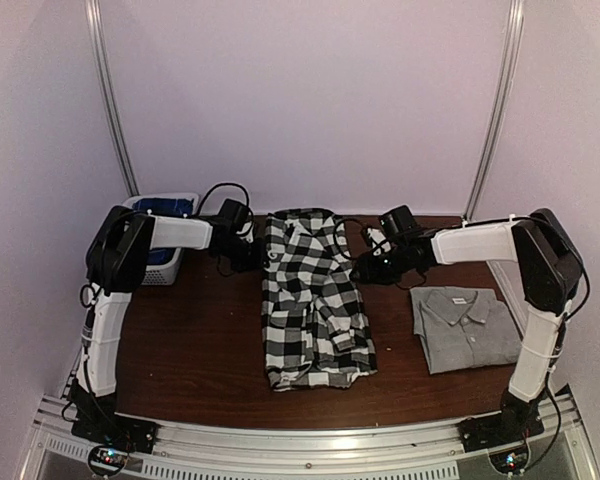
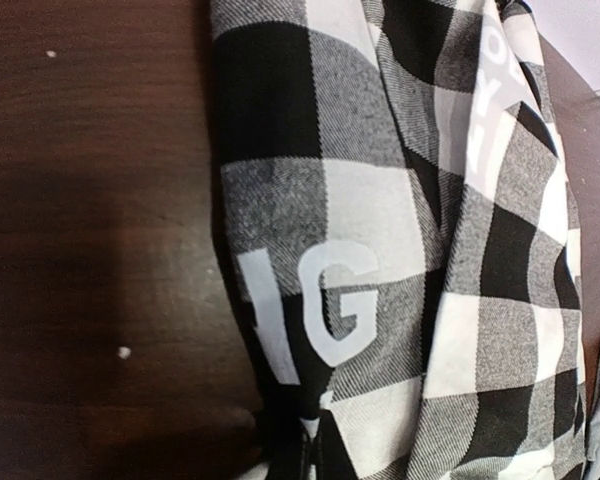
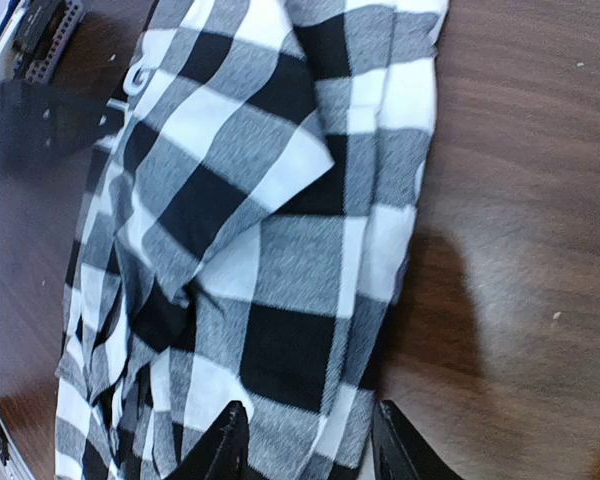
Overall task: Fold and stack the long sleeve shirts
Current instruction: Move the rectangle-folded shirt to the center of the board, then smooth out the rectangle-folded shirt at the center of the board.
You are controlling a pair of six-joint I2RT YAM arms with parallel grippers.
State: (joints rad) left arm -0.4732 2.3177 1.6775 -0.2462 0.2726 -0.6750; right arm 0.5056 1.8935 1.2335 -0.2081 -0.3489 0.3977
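White block lettering (image 2: 340, 300) runs across the black-and-white check flannel shirt (image 1: 315, 300); in the left wrist view a large "G" reads clearly with the upright stroke of another letter just before it, and a second line higher up on a fold shows what looks like "FO", the rest lost in the creases. The plain grey collared shirt (image 1: 467, 328) has a small pale tag inside its collar, too small to read. At the far left corner sits a white bin (image 1: 170, 262) with blue showing inside, partly covered by the left arm, and its contents cannot be made out. The flannel lies lengthwise down the middle of the dark wooden table (image 1: 200, 340), rumpled, its top near the far edge and its hem short of the near edge. The grey shirt lies folded flat by the right edge, apart from the flannel with a strip of bare wood between them. A broad stretch of bare wood lies left of the flannel. The left gripper (image 1: 254, 248) is at the flannel's upper left edge with its jaws closed; whether cloth is pinched between them cannot be told. The right gripper (image 3: 315, 450) is at the flannel's upper right edge, its black fingertips (image 3: 230, 442) partly spread above the cloth's border, gripping nothing
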